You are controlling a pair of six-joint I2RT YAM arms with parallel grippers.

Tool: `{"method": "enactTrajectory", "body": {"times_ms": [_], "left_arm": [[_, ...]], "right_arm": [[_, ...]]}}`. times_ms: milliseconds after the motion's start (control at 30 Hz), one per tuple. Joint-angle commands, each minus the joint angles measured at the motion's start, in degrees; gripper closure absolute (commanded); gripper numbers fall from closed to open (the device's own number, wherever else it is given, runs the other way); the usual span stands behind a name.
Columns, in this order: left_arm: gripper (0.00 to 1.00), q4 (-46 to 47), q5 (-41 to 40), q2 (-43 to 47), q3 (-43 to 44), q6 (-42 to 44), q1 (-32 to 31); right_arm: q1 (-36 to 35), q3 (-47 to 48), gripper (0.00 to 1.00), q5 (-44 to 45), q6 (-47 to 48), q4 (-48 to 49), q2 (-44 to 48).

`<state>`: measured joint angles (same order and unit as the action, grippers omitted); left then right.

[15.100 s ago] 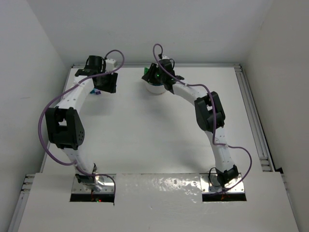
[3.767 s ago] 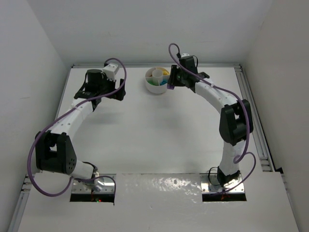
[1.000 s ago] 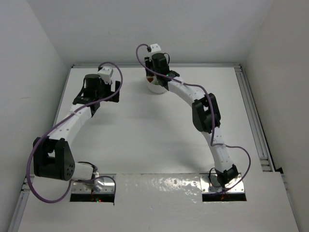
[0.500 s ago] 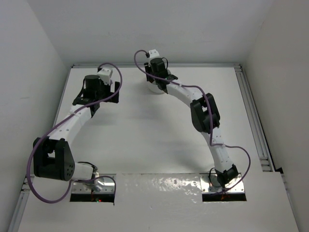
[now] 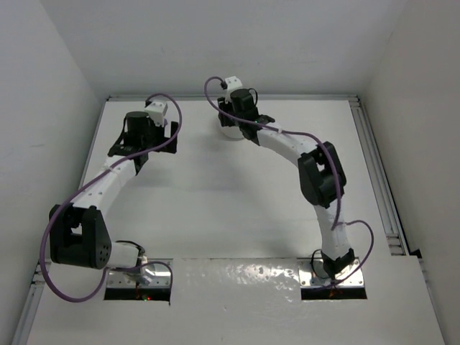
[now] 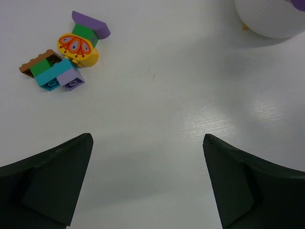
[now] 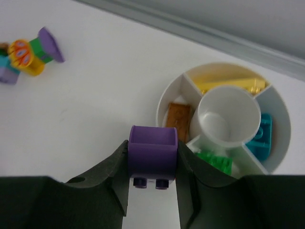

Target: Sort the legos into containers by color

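My right gripper [image 7: 153, 162] is shut on a purple lego [image 7: 153, 155], held above the table just off the near-left rim of the round white dish [image 7: 163, 106]. The dish's wedge containers hold a yellow lego [image 7: 233, 85], an orange one [image 7: 178, 116], a green one [image 7: 215, 162] and a teal one [image 7: 262, 136]. Its centre cup [image 7: 228, 113] shows nothing inside. My left gripper [image 6: 147, 176] is open over bare table. Beyond it lie loose legos: a yellow printed piece [image 6: 76, 45], a purple one [image 6: 90, 24], and a brown, green and teal cluster [image 6: 52, 72].
The dish's edge [image 6: 271, 21] shows at the upper right of the left wrist view. A metal rail [image 5: 374, 165] runs along the table's right side. White walls enclose the back and both sides. The right wrist [image 5: 241, 108] covers most of the dish from above.
The right arm's elbow has swung to the right and its wrist has shifted slightly right by the dish. The left arm has not moved.
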<state>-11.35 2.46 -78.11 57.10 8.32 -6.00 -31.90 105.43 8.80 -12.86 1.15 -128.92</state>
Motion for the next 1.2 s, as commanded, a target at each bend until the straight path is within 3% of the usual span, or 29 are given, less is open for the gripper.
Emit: {"method": "enactTrajectory", "body": {"times_ms": [0,200,400,1167], "left_arm": [[0.0,2.48,0.27,0.76,1.0,-0.32,0.73],[0.0,3.01,0.62,0.5,0.55,-1.02,0.81],[0.0,3.0,0.71,0.23,0.73,-0.94,0.9],[0.0,2.83,0.18,-0.03,0.99,-0.67,0.81]], "right_arm": [[-1.67,-11.32,1.0,-4.4,-2.6,7.88,12.45],[-3.52,-25.08,1.0,-5.37,-2.6,10.46,20.46],[-3.7,-29.65,1.0,-4.32,-3.84,10.45,22.92],[-3.69,-30.98,1.0,-3.17,-4.19,9.4,22.93]]}}
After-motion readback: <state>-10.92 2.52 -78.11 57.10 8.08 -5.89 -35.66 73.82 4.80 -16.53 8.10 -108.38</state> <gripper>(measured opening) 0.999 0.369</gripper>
